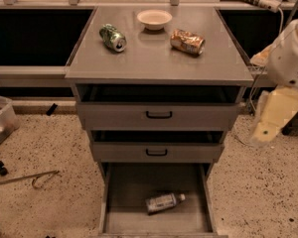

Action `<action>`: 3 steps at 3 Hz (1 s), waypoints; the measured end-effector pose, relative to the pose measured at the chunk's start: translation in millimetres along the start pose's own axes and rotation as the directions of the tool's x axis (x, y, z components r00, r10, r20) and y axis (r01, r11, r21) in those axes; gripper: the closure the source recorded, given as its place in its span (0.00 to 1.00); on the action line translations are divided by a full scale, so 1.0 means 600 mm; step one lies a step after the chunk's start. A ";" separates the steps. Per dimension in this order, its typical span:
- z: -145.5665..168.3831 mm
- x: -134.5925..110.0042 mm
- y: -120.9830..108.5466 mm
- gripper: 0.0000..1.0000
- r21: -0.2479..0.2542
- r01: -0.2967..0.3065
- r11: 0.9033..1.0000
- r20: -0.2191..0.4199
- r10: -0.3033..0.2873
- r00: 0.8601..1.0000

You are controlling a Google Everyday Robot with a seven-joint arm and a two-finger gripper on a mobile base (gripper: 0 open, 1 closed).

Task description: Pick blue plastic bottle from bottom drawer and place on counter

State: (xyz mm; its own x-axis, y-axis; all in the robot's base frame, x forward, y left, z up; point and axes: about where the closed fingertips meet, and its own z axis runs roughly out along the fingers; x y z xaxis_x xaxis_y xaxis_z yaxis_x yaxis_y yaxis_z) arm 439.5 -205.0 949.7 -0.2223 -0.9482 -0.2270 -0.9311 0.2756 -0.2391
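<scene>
The blue plastic bottle (pixel 163 202) lies on its side on the floor of the open bottom drawer (pixel 124 192), white cap pointing right. The counter (pixel 154 56) is the grey top of the cabinet. My gripper (pixel 268 125) hangs in the air to the right of the cabinet, higher than the counter. It points down and is well above and to the right of the bottle. It holds nothing that I can see.
On the counter lie a green soda can (pixel 112 37), a white bowl (pixel 154 19) and an orange-brown can (pixel 187 41). The two upper drawers (pixel 158 115) are partly pulled out. A clear bin (pixel 0 120) and a cable (pixel 25 178) are on the floor at the left.
</scene>
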 end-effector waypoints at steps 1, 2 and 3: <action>0.097 -0.022 0.047 0.00 -0.036 -0.039 0.999 0.065 0.042 0.997; 0.223 -0.032 0.111 0.00 -0.120 -0.102 0.988 0.136 0.118 0.984; 0.362 -0.023 0.172 0.00 -0.240 -0.173 0.955 0.205 0.224 0.953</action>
State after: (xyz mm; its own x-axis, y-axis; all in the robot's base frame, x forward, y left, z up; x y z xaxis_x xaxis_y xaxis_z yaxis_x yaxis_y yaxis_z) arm 409.4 -129.0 723.0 -0.3610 -0.8094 -0.4632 -0.9205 0.3890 0.0375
